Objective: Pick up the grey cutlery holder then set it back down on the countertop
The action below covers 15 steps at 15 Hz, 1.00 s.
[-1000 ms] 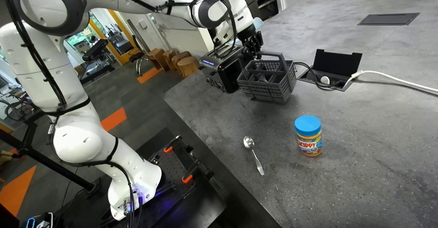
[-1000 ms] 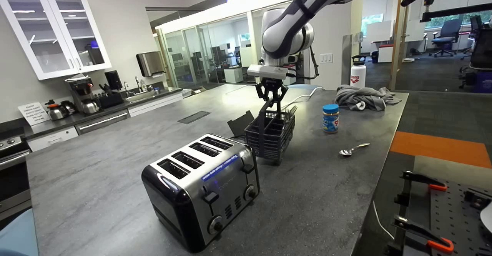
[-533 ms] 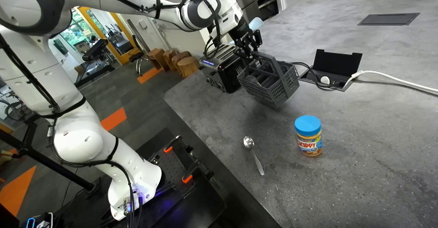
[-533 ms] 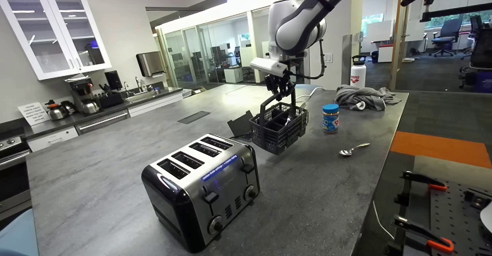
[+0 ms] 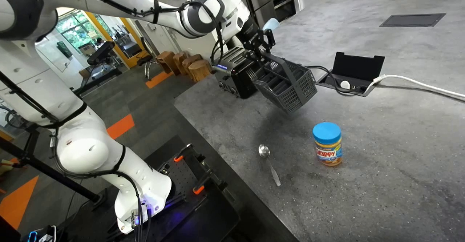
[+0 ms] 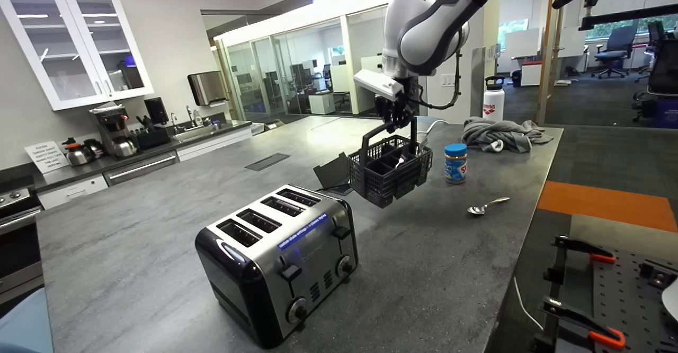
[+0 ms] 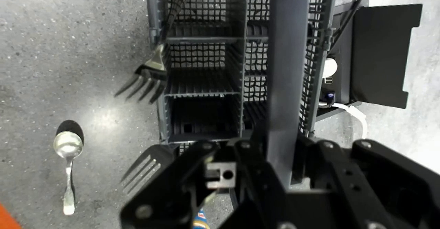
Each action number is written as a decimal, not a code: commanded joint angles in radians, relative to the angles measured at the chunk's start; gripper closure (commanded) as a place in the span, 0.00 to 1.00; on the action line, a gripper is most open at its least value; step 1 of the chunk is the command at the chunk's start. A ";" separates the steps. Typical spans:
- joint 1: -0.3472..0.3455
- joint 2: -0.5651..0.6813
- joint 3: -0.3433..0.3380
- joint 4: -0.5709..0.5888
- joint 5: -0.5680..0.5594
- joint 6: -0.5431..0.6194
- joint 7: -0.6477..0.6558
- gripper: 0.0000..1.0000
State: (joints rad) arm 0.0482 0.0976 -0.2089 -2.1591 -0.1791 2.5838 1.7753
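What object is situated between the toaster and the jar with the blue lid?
In both exterior views, the grey cutlery holder is between the toaster and the jar; the gripper holds it tilted above the countertop.

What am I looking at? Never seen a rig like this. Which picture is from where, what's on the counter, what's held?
The white machine is a single robot arm. The exterior views are taken from two spots away from it; the wrist view is shot from the arm's end, looking past its jaws. Those black jaws are closed on the handle of a grey cutlery holder, which hangs tilted above the countertop; forks stick out of it. On the countertop are a toaster, a spoon, a blue-lidded jar and a crumpled grey cloth.
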 commanded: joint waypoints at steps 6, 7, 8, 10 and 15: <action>-0.063 -0.026 0.046 0.000 0.193 -0.036 0.086 0.97; -0.065 -0.034 0.042 -0.003 0.200 -0.038 0.126 0.97; -0.067 -0.047 0.036 -0.007 0.187 -0.058 0.179 0.97; -0.073 -0.066 0.030 -0.007 0.149 -0.095 0.292 0.97; -0.098 -0.102 0.044 -0.009 0.114 -0.192 0.537 0.97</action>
State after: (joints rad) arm -0.0318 0.0484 -0.1813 -2.1593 -0.0413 2.4426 2.1703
